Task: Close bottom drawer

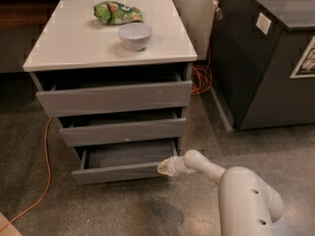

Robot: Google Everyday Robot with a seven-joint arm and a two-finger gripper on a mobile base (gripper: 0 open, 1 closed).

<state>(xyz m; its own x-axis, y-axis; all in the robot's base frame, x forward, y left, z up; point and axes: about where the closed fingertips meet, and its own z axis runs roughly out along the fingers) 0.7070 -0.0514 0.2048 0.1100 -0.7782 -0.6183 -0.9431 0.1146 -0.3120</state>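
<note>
The bottom drawer point(118, 173) is the lowest of three grey flat-fronted drawers under a white cabinet top point(78, 43). It stands pulled out, and its shallow grey tray point(129, 155) shows. The top and middle drawers also stick out a little. My gripper point(163, 168) is at the end of the white arm point(246, 195), right at the right end of the bottom drawer's front, touching or nearly touching it.
A white bowl point(135, 35) and a green snack bag point(117, 12) sit on the cabinet top. A large dark grey bin point(270, 58) stands to the right. Orange cables lie on the floor at the left point(47, 171) and behind the cabinet point(199, 77).
</note>
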